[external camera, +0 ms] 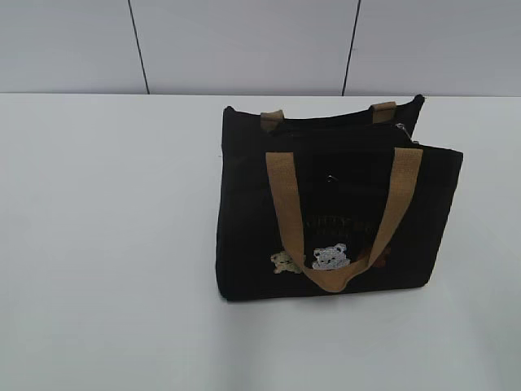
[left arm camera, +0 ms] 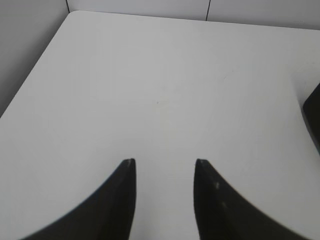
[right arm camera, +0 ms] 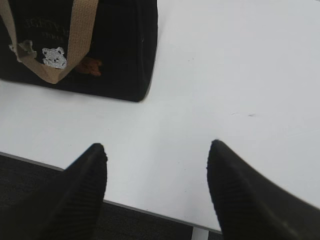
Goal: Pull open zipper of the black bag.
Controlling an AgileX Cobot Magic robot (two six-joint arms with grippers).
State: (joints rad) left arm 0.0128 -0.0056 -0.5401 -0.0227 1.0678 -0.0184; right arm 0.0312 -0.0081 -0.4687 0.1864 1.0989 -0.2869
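We see our left gripper (left arm camera: 165, 162) with its jaws apart and empty above the white table (left arm camera: 160, 85), and the black bag (left arm camera: 312, 117) is far to the right of it.

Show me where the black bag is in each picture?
Exterior view: the bag stands right of the middle on the white table.
Left wrist view: only a dark sliver of it at the right edge.
Right wrist view: top left.
Shared landmark: the table.
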